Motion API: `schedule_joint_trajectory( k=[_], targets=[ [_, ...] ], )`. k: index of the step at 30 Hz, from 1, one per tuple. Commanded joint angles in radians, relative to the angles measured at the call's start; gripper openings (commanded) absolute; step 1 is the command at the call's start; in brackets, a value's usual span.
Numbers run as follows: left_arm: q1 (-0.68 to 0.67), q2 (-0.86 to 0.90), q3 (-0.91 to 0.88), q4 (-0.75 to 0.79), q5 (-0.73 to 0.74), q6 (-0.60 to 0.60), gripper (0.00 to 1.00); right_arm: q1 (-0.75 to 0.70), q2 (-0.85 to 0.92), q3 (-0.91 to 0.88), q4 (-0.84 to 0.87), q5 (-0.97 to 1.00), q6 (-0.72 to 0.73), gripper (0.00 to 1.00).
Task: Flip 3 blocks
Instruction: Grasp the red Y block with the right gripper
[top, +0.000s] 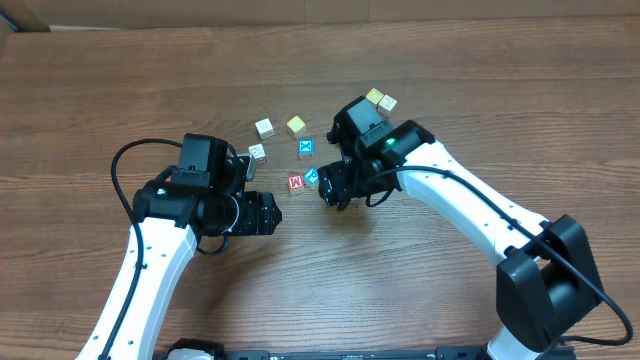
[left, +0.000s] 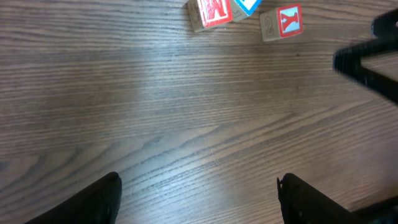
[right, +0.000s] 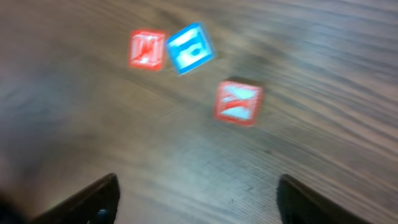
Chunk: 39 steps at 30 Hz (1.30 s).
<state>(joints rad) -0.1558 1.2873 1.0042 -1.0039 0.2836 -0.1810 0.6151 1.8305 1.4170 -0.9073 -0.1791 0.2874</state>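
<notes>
Three small wooden blocks lie close together on the table. In the overhead view I see a red-faced block (top: 296, 183) and a blue-faced one (top: 312, 177); the other red block is hidden under my right gripper (top: 333, 192). The left wrist view shows the red block (left: 211, 12), the blue one (left: 247, 5) and a second red block (left: 283, 22) far ahead of my open left gripper (left: 196, 182). In the blurred right wrist view, two red blocks (right: 147, 50) (right: 238, 102) and the blue block (right: 189, 48) lie ahead of my open right gripper (right: 196, 185). Neither gripper holds anything.
Other cubes lie farther back: a blue X cube (top: 305, 148), a yellow cube (top: 296, 125), two pale cubes (top: 264, 127) (top: 257, 152), and a yellow and cream pair (top: 380, 100) behind the right arm. The right gripper's dark body (left: 370, 59) enters the left wrist view.
</notes>
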Motion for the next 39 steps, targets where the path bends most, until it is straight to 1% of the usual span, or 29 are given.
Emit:
schedule_joint_trajectory(
  k=[1, 3, 6, 8, 10, 14, 21, 25, 29, 33, 37, 39],
  targets=[
    [-0.003, 0.002, -0.007, 0.013, -0.003, -0.002, 0.75, -0.005, 0.018, -0.003, 0.027, 0.141, 0.173, 0.74],
    [-0.003, 0.002, -0.007, 0.018, -0.003, -0.002, 0.76, -0.005, 0.037, -0.003, 0.05, 0.133, 0.18, 0.71],
    [-0.003, 0.002, -0.007, 0.023, -0.003, -0.002, 0.78, -0.003, 0.082, -0.003, 0.073, 0.129, 0.163, 0.7],
    [-0.003, 0.002, -0.007, 0.024, -0.003, -0.002, 0.78, -0.002, 0.119, -0.003, 0.084, 0.105, 0.13, 0.68],
    [-0.003, 0.002, -0.007, 0.024, -0.003, -0.002, 0.79, -0.002, 0.158, -0.003, 0.087, 0.103, 0.128, 0.66],
    [-0.003, 0.002, -0.007, 0.03, -0.003, 0.002, 0.8, -0.002, 0.188, -0.003, 0.096, 0.103, 0.127, 0.66],
    [-0.003, 0.002, -0.007, 0.05, -0.003, 0.001, 0.82, -0.002, 0.244, -0.003, 0.111, 0.091, 0.132, 0.6],
    [-0.003, 0.002, -0.007, 0.05, -0.003, 0.002, 0.82, -0.002, 0.258, -0.003, 0.126, 0.092, 0.132, 0.52],
    [-0.003, 0.002, -0.007, 0.052, -0.003, 0.001, 0.81, -0.003, 0.258, -0.002, 0.131, 0.092, 0.132, 0.39],
    [-0.003, 0.002, -0.007, 0.053, -0.003, 0.001, 0.79, -0.003, 0.254, -0.002, 0.117, 0.093, 0.131, 0.29],
    [-0.003, 0.002, -0.007, 0.055, -0.003, 0.001, 0.79, -0.002, 0.224, -0.001, 0.098, 0.115, 0.132, 0.21],
    [-0.003, 0.002, -0.007, 0.056, -0.003, 0.001, 0.79, -0.002, 0.191, -0.001, 0.085, 0.126, 0.133, 0.2]
  ],
)
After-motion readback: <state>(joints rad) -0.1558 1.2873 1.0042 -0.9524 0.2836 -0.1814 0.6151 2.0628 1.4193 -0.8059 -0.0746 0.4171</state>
